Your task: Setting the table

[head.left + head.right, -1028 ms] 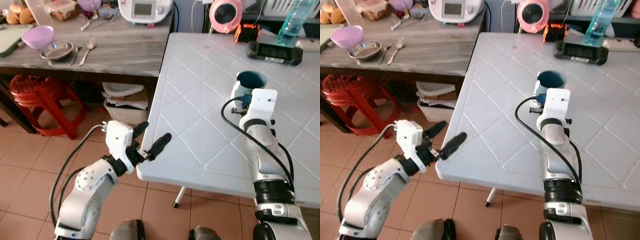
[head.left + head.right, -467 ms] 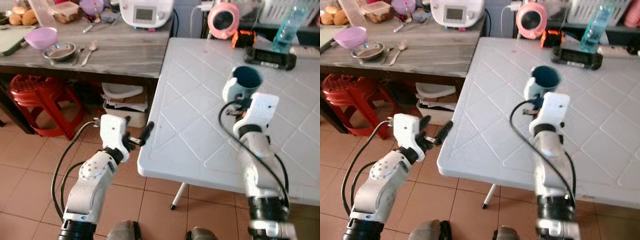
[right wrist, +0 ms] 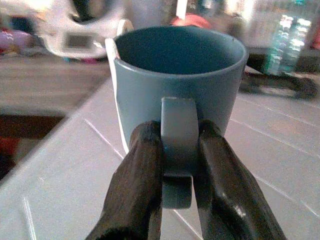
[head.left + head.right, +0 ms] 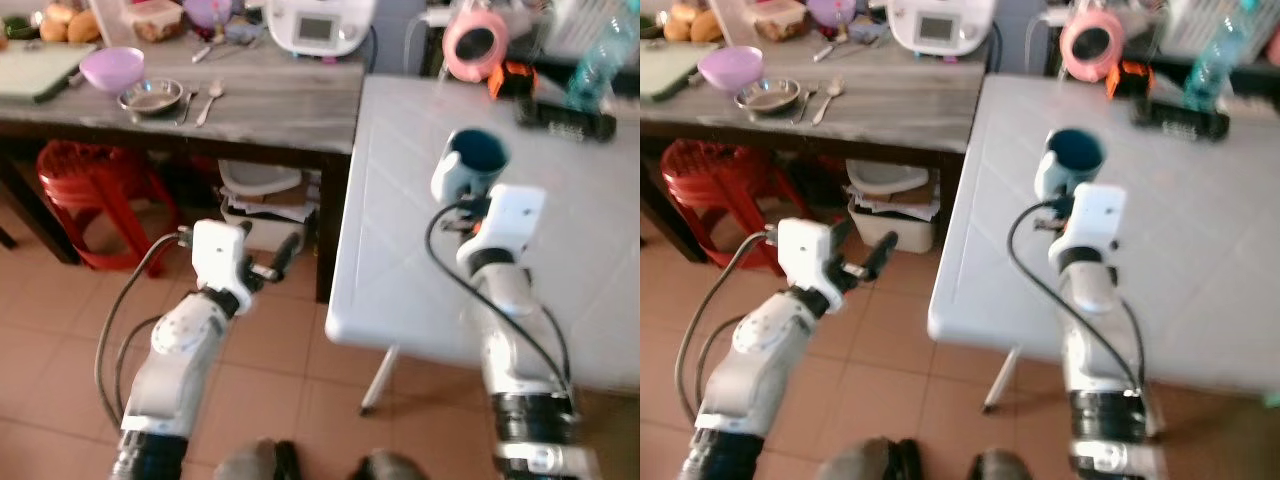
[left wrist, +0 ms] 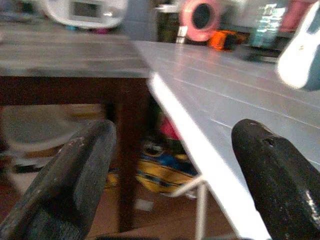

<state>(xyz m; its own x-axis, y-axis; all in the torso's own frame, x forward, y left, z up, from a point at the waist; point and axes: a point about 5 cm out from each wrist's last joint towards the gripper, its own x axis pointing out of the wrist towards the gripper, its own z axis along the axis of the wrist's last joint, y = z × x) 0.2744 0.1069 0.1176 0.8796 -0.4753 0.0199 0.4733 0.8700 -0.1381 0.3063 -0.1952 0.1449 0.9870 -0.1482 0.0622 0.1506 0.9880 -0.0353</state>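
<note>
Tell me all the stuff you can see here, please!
mug: 1, blue, held by its handle over the white table
white table: 1, on the right
wooden table: 1, grey, on the left
bowl: 1, purple, on the wooden table
metal dish: 1, silver, beside the bowl
spoon and fork: 1 each, silver, next to the dish
appliance: 1, white, back of the wooden table
stool: 1, red, under the wooden table
bottle: 1, clear green, far end of the white table
round pink thing: 1, behind the white table
left gripper: black fingers open, over the floor
right gripper: black fingers shut on the mug's handle
</note>
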